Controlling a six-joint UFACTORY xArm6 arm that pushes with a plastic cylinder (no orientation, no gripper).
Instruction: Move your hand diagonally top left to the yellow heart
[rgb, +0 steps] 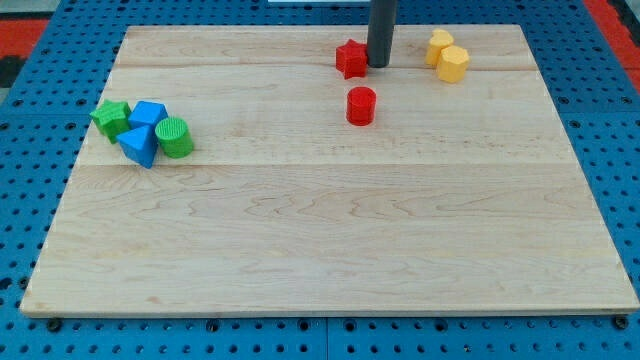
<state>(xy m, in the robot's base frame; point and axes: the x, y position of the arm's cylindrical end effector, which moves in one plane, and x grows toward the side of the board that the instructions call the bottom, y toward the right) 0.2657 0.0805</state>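
Your tip (379, 65) stands near the bench's (320, 250) far edge, just right of the red star (351, 58), perhaps touching it. The tool is a bare rod, holding nothing. The yellow heart (439, 44) sits at its 3 o'clock, against a yellow hexagon (454, 63). A red cylinder (361, 105) lies at 6. Green and blue blocks (143, 129) crowd the left edge.

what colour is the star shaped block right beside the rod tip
Red: the star block sits just at the view's left of my tip, clearest in the camera view.
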